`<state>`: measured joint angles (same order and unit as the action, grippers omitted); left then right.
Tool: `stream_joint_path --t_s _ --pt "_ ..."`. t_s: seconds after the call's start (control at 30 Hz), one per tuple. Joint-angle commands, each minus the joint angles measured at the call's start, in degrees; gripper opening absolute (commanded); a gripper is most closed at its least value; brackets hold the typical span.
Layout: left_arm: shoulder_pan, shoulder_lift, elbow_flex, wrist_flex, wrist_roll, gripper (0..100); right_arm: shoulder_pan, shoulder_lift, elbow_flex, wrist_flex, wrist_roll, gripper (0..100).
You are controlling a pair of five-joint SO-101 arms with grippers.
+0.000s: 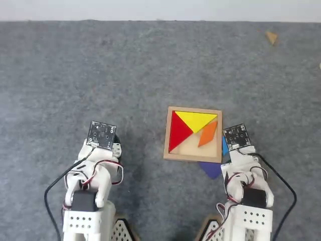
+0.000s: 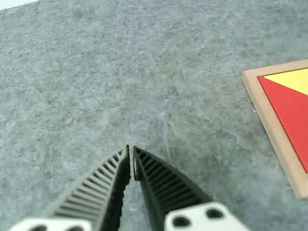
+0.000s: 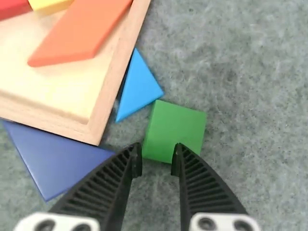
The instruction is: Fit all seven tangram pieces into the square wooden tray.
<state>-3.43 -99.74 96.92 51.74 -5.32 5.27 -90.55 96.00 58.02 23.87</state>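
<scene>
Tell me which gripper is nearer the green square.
Right. The right gripper sits at the green square, at its edge; the left gripper is over grey carpet on the tray's opposite side.

Grey felt table cover (image 1: 100, 65), pale strip (image 1: 160, 9) along far edge, tan scrap (image 1: 271, 37)

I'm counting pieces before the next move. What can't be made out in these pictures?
1. High view: the right arm covers the green square and part of the dark blue triangle.
2. High view: the tan speck far off is too small to call a piece.
3. Left wrist view: the frame edge cuts off the wooden tray.
</scene>
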Motion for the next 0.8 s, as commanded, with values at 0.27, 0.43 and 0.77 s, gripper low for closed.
stream_joint_path --t_s 0.27,0.43,0.77 --pt "-0.3 -2.6 -0.5 19.0 0.4 2 0.0 -0.8 0.8 0.2 -0.4 11.3" --pt "-0.2 -4.6 -0.5 20.7 0.4 2 0.0 -0.8 0.8 0.2 -0.4 11.3" --pt "-0.3 -4.6 -0.5 20.6 0.4 2 0.0 -0.8 0.8 0.2 -0.4 11.3"
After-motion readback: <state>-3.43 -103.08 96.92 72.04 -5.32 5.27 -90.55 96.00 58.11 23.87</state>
